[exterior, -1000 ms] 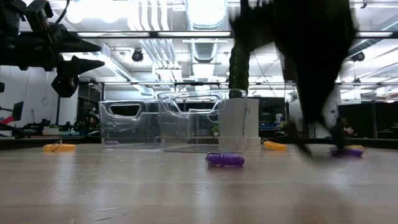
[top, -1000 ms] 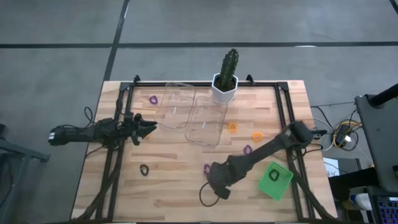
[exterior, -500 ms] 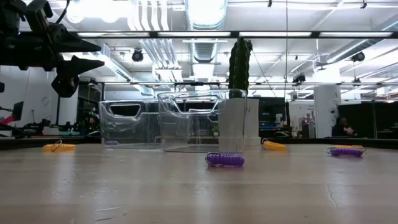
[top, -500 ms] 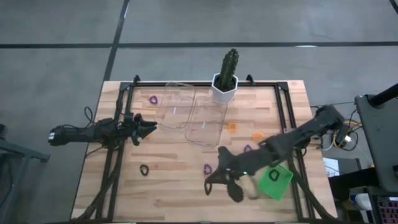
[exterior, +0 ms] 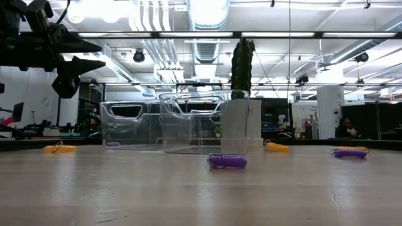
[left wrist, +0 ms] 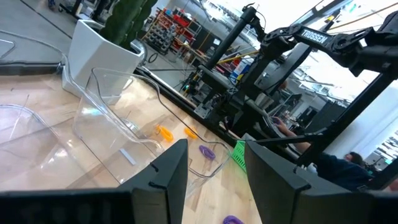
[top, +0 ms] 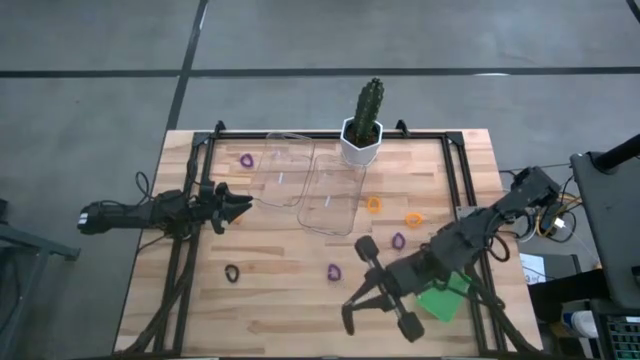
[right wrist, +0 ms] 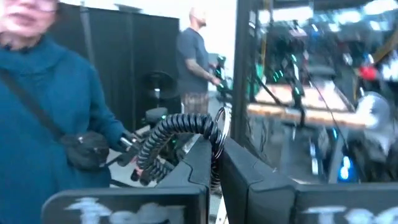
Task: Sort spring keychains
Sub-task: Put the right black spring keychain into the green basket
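Small spring keychains lie flat on the wooden table: purple ones (top: 246, 160) (top: 398, 240) (top: 333, 271), orange ones (top: 374, 204) (top: 413, 219) and a black one (top: 232, 272). My right gripper (top: 352, 318) is raised high over the table's near side beside the green bin (top: 440, 300), shut on a black spring keychain (right wrist: 183, 134). My left gripper (top: 240, 205) hangs open above the table's left side, just left of the clear containers (top: 285, 170); it waits there. My right gripper pinches the black spring keychain between its two fingers (right wrist: 199, 165). The coil (right wrist: 168, 134) arcs out past the fingertips, with its metal ring (right wrist: 219, 127) right at them. The keychain is lifted clear of the table. The fingers point about level, into the room.
Two clear containers (top: 333, 195) and a white pot with a cactus (top: 361, 140) stand at the far middle. The green bin sits at the near right, partly under my right arm. People stand in the room beyond the table (right wrist: 37, 93). Bare wood shows at the near left.
My right gripper has risen from the table's near edge, where the black keychain lay, and has carried that keychain up with it. It has left the low view. My left arm has kept still.
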Available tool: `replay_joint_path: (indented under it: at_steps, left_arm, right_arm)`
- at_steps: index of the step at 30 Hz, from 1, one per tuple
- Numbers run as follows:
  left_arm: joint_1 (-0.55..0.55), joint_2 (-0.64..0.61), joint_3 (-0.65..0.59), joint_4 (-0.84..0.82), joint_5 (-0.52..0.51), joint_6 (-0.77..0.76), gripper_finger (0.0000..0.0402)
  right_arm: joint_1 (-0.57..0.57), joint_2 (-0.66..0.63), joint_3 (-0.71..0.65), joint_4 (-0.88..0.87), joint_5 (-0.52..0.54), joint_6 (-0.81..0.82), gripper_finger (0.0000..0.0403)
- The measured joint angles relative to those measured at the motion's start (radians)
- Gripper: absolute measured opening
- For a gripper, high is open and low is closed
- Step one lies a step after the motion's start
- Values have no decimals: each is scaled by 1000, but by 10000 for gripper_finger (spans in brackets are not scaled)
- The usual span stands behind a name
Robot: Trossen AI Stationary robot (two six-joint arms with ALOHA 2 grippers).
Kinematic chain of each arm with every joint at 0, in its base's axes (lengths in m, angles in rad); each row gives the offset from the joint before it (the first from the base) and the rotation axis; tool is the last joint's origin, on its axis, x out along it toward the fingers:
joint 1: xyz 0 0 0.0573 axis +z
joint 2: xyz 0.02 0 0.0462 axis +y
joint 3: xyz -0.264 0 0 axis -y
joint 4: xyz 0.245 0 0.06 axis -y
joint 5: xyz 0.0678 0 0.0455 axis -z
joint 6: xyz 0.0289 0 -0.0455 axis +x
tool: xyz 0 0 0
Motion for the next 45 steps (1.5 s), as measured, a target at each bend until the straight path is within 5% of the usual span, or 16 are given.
replay_joint_path:
  at_steps: [12,18,21,24,28,36,45]
  left_arm:
    - [0,0,0,0,0,0,151]
    - [0,0,0,0,0,0,151]
    - [0,0,0,0,0,0,151]
    - [0,0,0,0,-1,0,151]
    - [0,0,0,0,-1,0,151]
    - [0,0,0,0,-1,0,151]
    - [0,0,0,0,-1,0,151]
  right_arm:
    - [9,3,-2,48,33,-24,13]
    - [10,-9,6,-286,349,468,13]
    - [9,-11,34,-610,383,854,13]
    - [12,-10,56,-892,354,1197,13]
    - [34,-9,57,-1105,261,1464,13]
    - [71,-5,57,-1354,-19,1774,13]
    - [157,-3,48,-1594,-175,2023,13]
